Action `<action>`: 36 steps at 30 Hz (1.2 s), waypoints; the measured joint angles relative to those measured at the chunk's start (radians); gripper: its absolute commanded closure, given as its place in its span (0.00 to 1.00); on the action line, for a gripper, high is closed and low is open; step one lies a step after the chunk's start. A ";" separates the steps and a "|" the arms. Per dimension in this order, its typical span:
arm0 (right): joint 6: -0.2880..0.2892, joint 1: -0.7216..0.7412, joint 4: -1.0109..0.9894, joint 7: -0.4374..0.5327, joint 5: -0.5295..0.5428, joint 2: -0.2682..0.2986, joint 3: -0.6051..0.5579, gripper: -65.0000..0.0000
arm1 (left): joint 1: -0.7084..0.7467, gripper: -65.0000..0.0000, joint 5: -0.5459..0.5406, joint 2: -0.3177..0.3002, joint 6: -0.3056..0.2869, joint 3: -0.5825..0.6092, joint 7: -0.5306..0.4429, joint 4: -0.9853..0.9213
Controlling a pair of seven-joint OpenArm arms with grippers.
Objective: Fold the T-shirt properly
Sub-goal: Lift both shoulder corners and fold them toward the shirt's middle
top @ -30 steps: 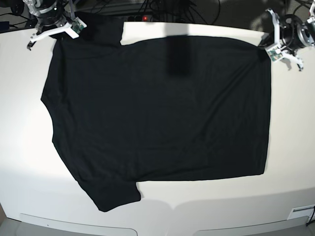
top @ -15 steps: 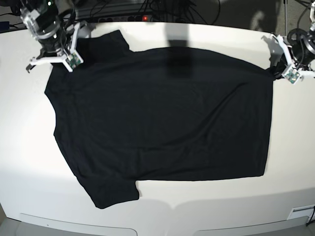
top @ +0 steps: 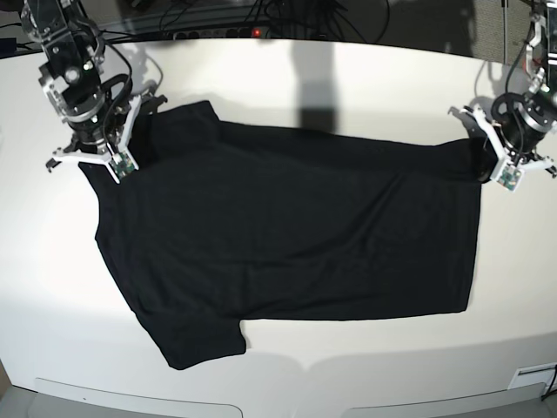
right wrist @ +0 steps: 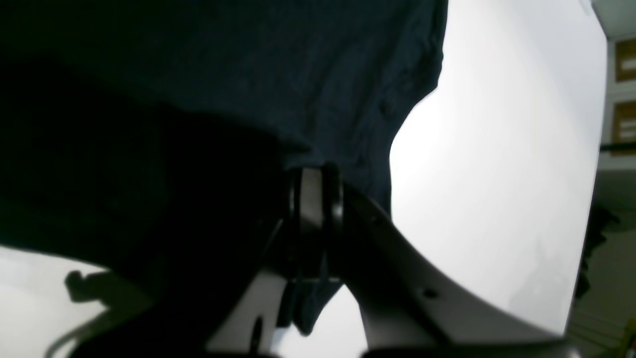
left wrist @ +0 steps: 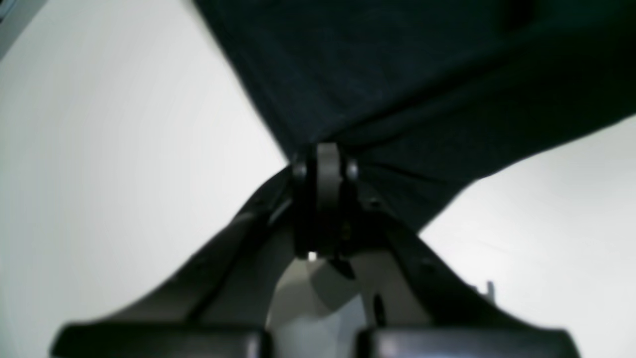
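Note:
The black T-shirt point(top: 287, 235) lies spread on the white table point(top: 287, 78), plain side up, with one sleeve at the front left. My right gripper point(top: 103, 155), on the left of the base view, is shut on the shirt's far left corner by the other sleeve. In the right wrist view the right gripper point(right wrist: 314, 174) pinches dark cloth point(right wrist: 248, 74). My left gripper point(top: 484, 161) is shut on the far right corner. In the left wrist view the left gripper point(left wrist: 324, 151) pinches the cloth point(left wrist: 397, 74). The print is hidden.
Cables and a power strip with a red light point(top: 257, 32) run along the table's back edge. A white label point(top: 531, 376) sits at the front right corner. Bare table lies behind the shirt's far edge and on both sides.
Both grippers have moved toward the table's front, each holding a far corner. The shirt's far edge has come forward with them, baring table behind it.

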 measured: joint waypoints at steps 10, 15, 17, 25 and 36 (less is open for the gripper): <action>0.048 0.144 -0.166 0.025 0.036 -0.017 0.000 1.00 | -0.090 1.00 -0.004 0.006 -0.008 0.001 -0.048 -0.121; 0.126 0.214 -0.217 0.026 0.031 -0.064 -0.002 1.00 | -0.116 1.00 0.000 0.009 -0.027 0.001 -0.057 -0.185; 0.145 0.244 -0.236 0.032 0.032 -0.078 -0.001 1.00 | -0.123 1.00 0.003 0.011 -0.035 0.006 -0.056 -0.209; 0.194 0.296 -0.287 0.044 0.018 -0.102 -0.001 1.00 | -0.157 1.00 0.007 0.022 -0.034 0.012 -0.083 -0.249; 0.195 0.315 -0.334 0.070 -0.003 -0.102 -0.001 0.71 | -0.178 0.71 0.014 0.022 -0.034 0.012 -0.101 -0.251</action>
